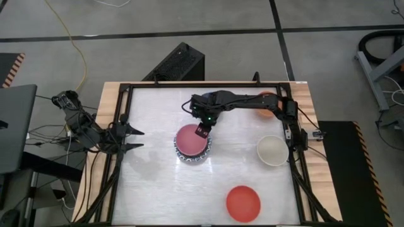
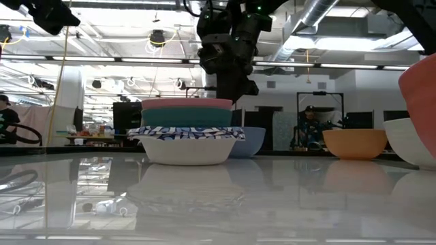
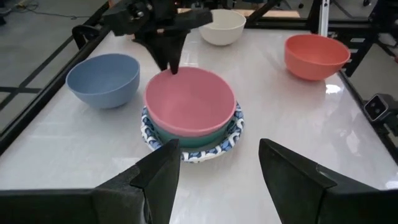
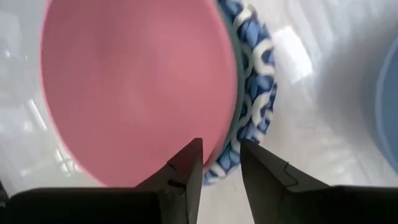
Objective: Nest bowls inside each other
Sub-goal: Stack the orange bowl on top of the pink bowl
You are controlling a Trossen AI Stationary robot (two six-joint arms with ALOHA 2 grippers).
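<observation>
Three bowls are nested in a stack at the table's middle. A pink bowl sits inside a green one, and that sits in a white bowl with a blue patterned rim, which stands on the table. My right gripper hangs over the stack's far edge, pointing steeply down and open. One finger is over the pink bowl's inside and the other outside its rim; I see no touch. My left gripper waits open at the table's left edge.
A blue bowl stands just beyond the stack toward the far edge. An orange bowl is at the far right, a cream bowl at the right and a red bowl near the front edge. A dark frame borders the table.
</observation>
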